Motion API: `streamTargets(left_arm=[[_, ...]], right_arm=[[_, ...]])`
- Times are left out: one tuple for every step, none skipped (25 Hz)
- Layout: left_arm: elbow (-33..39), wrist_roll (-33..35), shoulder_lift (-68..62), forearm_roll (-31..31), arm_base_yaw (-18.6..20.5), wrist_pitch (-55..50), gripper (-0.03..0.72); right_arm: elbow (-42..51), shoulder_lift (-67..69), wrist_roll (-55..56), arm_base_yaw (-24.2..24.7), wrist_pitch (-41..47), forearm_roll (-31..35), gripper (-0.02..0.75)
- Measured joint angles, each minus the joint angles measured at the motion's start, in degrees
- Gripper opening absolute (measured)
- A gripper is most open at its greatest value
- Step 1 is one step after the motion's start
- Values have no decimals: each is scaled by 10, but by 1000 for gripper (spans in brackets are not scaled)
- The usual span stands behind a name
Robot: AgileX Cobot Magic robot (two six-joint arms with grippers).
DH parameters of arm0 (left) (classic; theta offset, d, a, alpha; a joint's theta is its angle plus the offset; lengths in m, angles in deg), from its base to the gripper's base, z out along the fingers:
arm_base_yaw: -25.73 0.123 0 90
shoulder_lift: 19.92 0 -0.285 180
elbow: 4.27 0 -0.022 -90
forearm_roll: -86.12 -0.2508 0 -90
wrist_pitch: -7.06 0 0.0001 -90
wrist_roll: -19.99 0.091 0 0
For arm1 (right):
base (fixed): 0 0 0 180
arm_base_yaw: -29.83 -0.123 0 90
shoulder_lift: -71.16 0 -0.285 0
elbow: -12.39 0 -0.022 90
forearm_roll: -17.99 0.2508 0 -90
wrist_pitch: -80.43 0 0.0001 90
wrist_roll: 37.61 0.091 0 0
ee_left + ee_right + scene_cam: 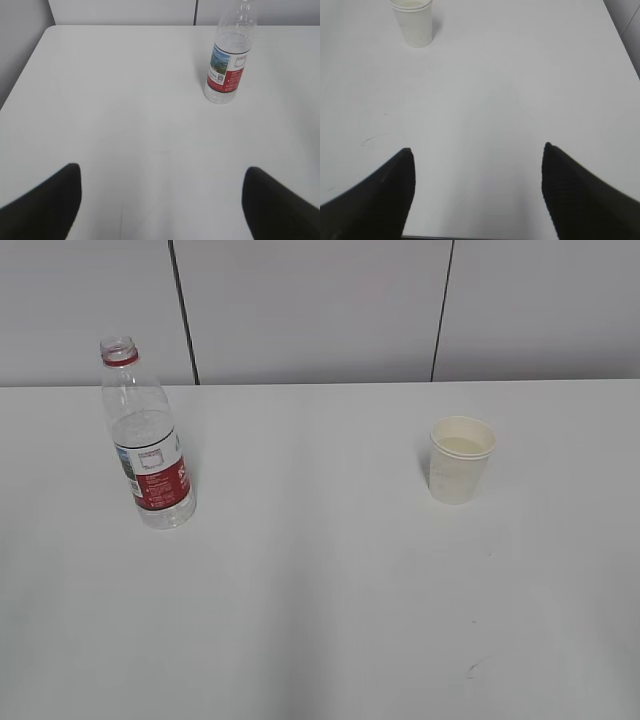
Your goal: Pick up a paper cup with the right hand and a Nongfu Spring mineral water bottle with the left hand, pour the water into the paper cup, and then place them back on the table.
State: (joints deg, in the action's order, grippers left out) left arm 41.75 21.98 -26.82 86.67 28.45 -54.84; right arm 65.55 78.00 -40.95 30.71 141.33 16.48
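Nongfu Spring mineral water bottle point(148, 436) stands uncapped on your table point(320, 600), paper cup point(460, 459) well right; left hand point(160, 200) and right hand point(477, 192) gape empty; only fingertips show.

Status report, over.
Left gripper and right gripper open, empty. Bottle and cup upright on table, untouched. Nothing blocking.

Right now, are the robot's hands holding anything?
Left hand: open, holding nothing.
Right hand: open, holding nothing.
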Motion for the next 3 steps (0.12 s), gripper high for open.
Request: streamTargets(left_arm=[[0,0,0,0,0,0,587],[0,0,0,0,0,0,587],[0,0,0,0,0,0,587]], right_arm=[[0,0,0,0,0,0,582],[0,0,0,0,0,0,582],[0,0,0,0,0,0,582]])
